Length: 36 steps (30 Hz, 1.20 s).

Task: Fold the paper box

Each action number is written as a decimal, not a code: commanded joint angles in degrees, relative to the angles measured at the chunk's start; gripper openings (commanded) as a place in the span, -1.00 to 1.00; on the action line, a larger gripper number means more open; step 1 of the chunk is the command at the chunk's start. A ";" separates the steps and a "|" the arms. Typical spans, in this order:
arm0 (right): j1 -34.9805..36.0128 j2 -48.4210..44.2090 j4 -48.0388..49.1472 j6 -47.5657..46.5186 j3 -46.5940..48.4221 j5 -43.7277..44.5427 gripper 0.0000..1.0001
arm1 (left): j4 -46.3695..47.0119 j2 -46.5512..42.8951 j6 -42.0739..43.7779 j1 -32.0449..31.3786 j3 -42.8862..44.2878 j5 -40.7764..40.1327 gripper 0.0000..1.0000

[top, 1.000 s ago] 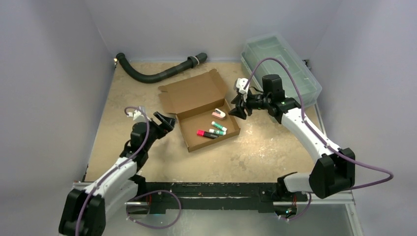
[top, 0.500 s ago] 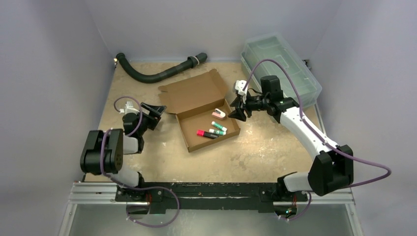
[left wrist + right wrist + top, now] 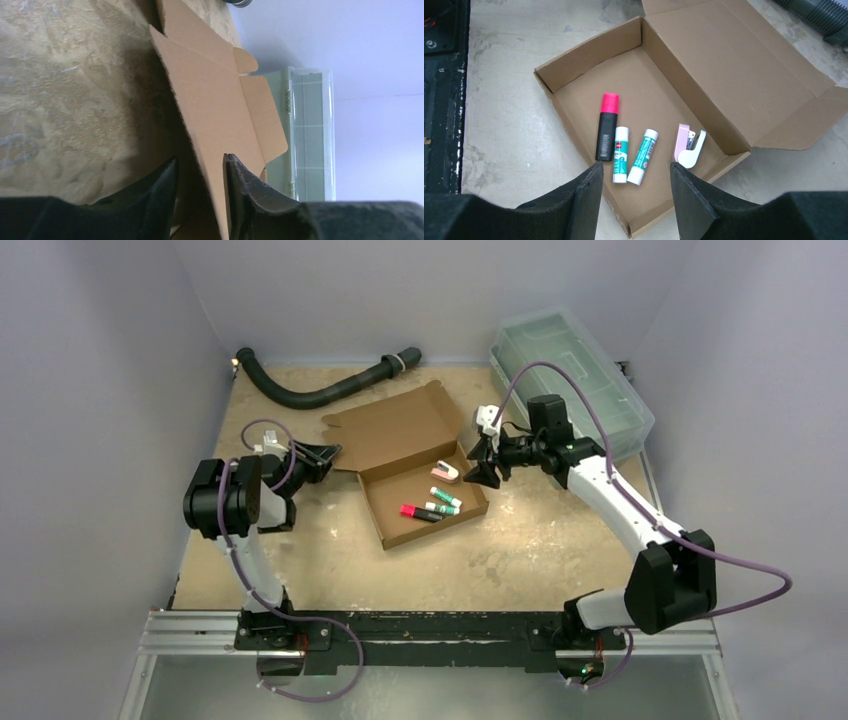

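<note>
On the table (image 3: 520, 540) we count one paper box (image 3: 395, 430) with two glue sticks (image 3: 621, 160), one marker (image 3: 606, 127), one stapler (image 3: 688, 147); left pincer (image 3: 201, 161) straddles its lid (jaws apart), right pincer (image 3: 635, 167) hovers released above.

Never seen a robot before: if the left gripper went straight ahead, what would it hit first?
The open lid of the paper box: its cardboard edge sits between the open fingers of the left gripper, so it would probably slide further onto that lid.
</note>
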 commanded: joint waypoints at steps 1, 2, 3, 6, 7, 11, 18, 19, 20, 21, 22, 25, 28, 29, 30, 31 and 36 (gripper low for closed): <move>0.11 0.51 -0.38 -1.09 -0.04 -1.39 0.08 | 5.55 2.87 -1.12 0.67 2.81 3.12 -0.44; 0.13 0.60 -0.43 -1.10 -0.03 -1.39 0.08 | 5.55 3.10 -0.88 0.66 3.06 3.46 -0.66; 0.15 0.67 -0.60 -1.18 -0.03 -1.36 0.08 | 5.73 3.20 -0.64 0.73 3.21 3.93 -0.88; 0.12 0.43 -2.34 -2.63 0.43 -2.28 0.08 | 6.77 0.92 1.24 0.72 0.96 4.75 -1.00; 0.11 0.06 -2.89 -3.36 0.68 -2.66 0.08 | 7.12 -0.98 2.21 0.67 -0.59 4.31 -1.00; -0.34 -1.63 -4.26 -4.42 1.11 -2.93 0.10 | 5.94 -13.60 9.83 -0.43 -8.70 0.53 -1.00; -4.72 -7.89 -5.31 -7.43 1.06 -3.08 0.28 | -22.00 -50.89 36.62 -14.35 -18.02 -18.15 -1.00; -5.38 -9.62 -4.70 -8.21 0.50 -3.54 0.35 | -23.09 -54.73 38.76 -15.04 -19.84 -18.83 -1.00; -6.03 -11.57 -3.52 -8.58 -0.26 -4.74 0.51 | -23.19 -58.31 40.29 -15.27 -21.69 -18.97 -1.00; -6.73 -13.40 -0.05 -7.06 -1.39 -7.18 0.70 | -23.33 -61.55 41.70 -15.56 -23.46 -19.18 -1.00; -7.59 -14.86 3.45 -3.39 -2.65 -9.25 0.92 | -24.14 -64.53 42.81 -16.35 -24.60 -20.31 -1.00; -8.06 -16.39 12.96 10.65 -6.28 -12.81 0.97 | -24.29 -68.00 46.45 -19.47 -26.39 -22.47 -1.00; -8.01 -13.87 9.00 7.10 -3.32 -12.21 0.98 | -22.90 -66.30 48.29 -21.18 -26.10 -21.40 -1.00; -7.99 -12.75 8.18 6.29 -2.20 -11.26 0.98 | -22.12 -65.63 48.85 -21.64 -26.07 -20.78 -1.00; -7.97 -11.46 8.02 5.87 -1.11 -10.22 0.98 | -21.61 -65.27 49.55 -22.11 -26.07 -20.67 -1.00; -8.02 -9.54 7.80 5.13 -0.11 -9.35 0.97 | -21.47 -65.24 50.16 -22.63 -26.07 -20.80 -1.00; -8.09 0.42 5.74 4.63 7.01 -5.20 0.83 | -21.69 -67.67 53.03 -25.07 -26.67 -22.29 -1.00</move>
